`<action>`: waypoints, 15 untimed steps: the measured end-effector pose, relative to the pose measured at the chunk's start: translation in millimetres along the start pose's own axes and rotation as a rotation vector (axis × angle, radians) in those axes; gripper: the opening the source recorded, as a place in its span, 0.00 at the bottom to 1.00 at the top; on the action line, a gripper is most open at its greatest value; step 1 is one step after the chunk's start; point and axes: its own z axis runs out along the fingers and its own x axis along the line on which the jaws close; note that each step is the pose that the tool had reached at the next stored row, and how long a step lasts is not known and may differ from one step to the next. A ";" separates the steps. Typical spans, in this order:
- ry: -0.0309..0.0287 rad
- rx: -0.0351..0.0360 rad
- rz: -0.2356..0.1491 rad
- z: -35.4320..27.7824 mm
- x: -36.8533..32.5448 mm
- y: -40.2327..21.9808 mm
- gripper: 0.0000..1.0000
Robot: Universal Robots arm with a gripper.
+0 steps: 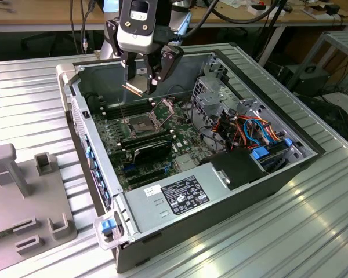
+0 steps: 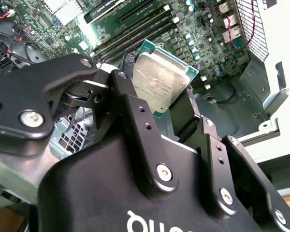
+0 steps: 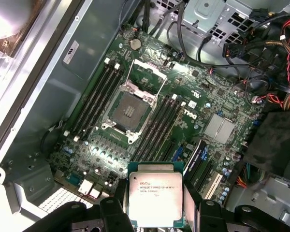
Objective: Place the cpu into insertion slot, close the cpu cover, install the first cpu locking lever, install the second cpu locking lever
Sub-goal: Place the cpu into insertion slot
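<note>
Arm hiding part of the case's (image 1: 243, 202) far wall in the exterior view. On the board (image 3: 183, 125), bare slot (image 3: 128, 111), cover (image 3: 147, 72) raised on its far side. Well above, gripper (image 3: 156, 205) clamping cpu (image 3: 156, 191) by two edges, one edge cut off.

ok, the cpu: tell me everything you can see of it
The cpu is a flat square chip with a dull silvery metal top, faint print and a thin green rim. The black fingers clamp it by two opposite edges. It looks tilted in the exterior view, held in the air above the board and clear of the open slot. Nothing else touches it.
</note>
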 end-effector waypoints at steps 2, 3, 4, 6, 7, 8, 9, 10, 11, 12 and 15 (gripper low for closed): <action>-0.0002 0.0001 0.004 0.0 0.0 0.0 0.55; -0.0003 0.0001 0.006 0.0 0.0 0.0 0.55; -0.0004 0.0002 0.010 0.0 0.0 0.0 0.55; -0.0006 0.0003 0.013 0.0 0.0 0.0 0.55; -0.0007 0.0003 0.015 0.1 0.0 0.0 0.55; -0.0008 0.0004 0.017 0.0 0.0 0.0 0.55; -0.0009 0.0004 0.018 0.0 0.0 0.0 0.55; -0.0009 0.0004 0.020 0.1 0.0 0.0 0.55; -0.0010 0.0005 0.023 0.1 0.0 0.0 0.55; -0.0011 0.0005 0.025 0.1 0.0 0.0 0.55; -0.0014 0.0007 0.031 0.1 0.0 0.0 0.55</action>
